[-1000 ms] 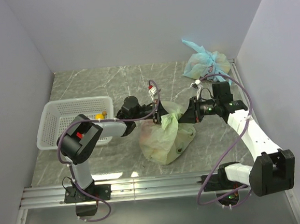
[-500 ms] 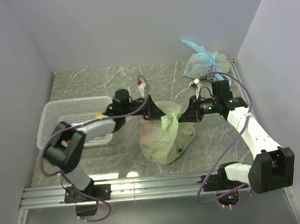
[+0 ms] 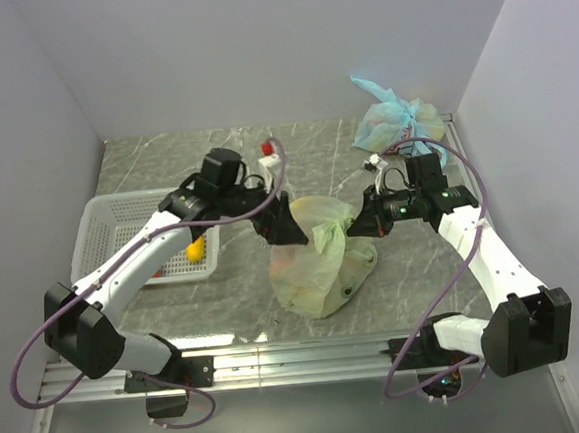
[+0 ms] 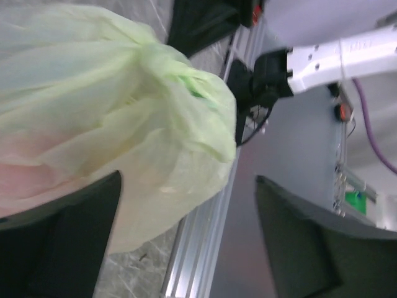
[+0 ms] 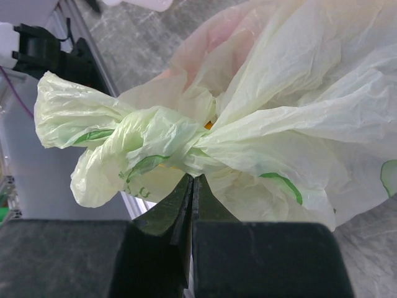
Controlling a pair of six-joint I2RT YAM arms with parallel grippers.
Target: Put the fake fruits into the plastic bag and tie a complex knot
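Top external view: the pale green plastic bag [image 3: 314, 275] sits mid-table with its knot [image 3: 328, 235] tied and jutting from the top. A reddish tint of fake fruits [image 3: 291, 261] shows through the film. The left gripper [image 3: 289, 232], jaws wide apart and holding nothing, hovers at the bag's upper left side. The right gripper [image 3: 362, 221], fingers pressed together, points its tips just under the knot from the bag's right. Whether plastic is pinched between them cannot be told. Left of the bag, a white basket [image 3: 99, 216] holds one yellow fake fruit [image 3: 194, 252]. Behind the bag to the right lies a tied light blue bag [image 3: 397, 120].
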